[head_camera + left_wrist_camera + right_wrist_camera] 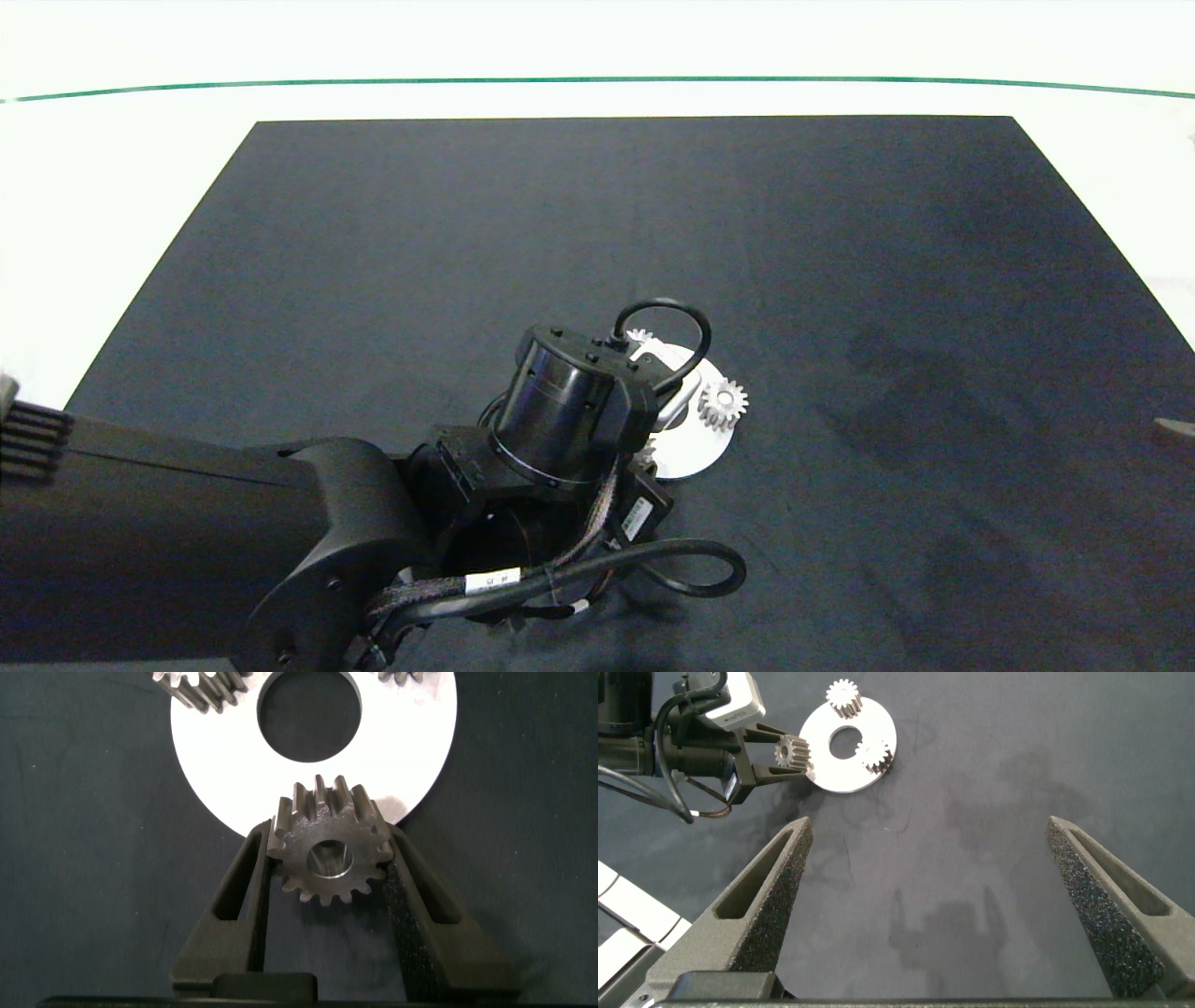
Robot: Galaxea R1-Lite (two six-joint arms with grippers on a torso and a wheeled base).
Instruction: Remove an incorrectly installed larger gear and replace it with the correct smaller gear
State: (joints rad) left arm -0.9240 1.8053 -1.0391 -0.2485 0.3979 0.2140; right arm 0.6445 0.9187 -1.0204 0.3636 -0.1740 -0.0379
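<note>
— Where is the larger gear right now?

— In your left pincer. The two grey fingers are drawn in narrow and press on its toothed rim from both sides, with the round centre hole facing the wrist camera. The gear sits at the rim of the white disc and overlaps its edge. You cannot tell whether it rests on the disc or hangs just above it.

— And in the head view?

— There you see almost none of it. The left arm comes in from the lower left of the frame and its wrist covers the near side of the disc, just right of centre in the lower half.

— What else is on the disc?

— Two small gears: one on the far side of the disc's centre hole from the pincer, and another on its rim off to one side. Both stand apart from the held gear.

— And your other arm?

— The right pincer is spread wide and holds nothing. It is above bare black mat, well apart from the disc. In the head view only a sliver of it shows at the right edge, below mid-height.

— And the surroundings?

— The mat covers most of the white worktop, which shows along the top and sides of the frame.
</note>
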